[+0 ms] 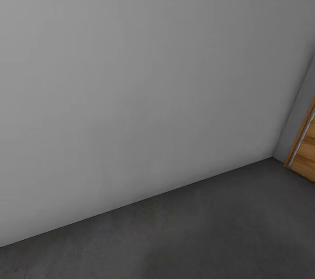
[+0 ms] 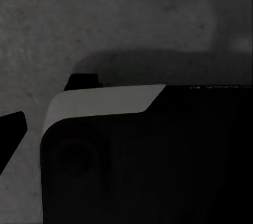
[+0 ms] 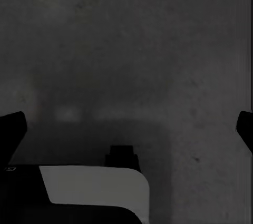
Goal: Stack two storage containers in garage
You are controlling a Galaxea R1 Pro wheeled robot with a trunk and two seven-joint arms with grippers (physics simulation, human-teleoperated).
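Two walls (image 1: pixel 131 73) are meeting at a corner over the floor (image 1: pixel 197 235) of the garage, a wooden door (image 1: pixel 306 148) showing at the right edge. Both wrist cameras are looking down at concrete and the robot's base (image 2: pixel 147 161). Right tool (image 3: pixel 132 129) is standing wide; left tool's (image 2: pixel 10 134) spread I cannot tell.

Dark grey mottled concrete floor (image 1: pixel 197 231) meets a pale grey wall (image 1: pixel 131 73).
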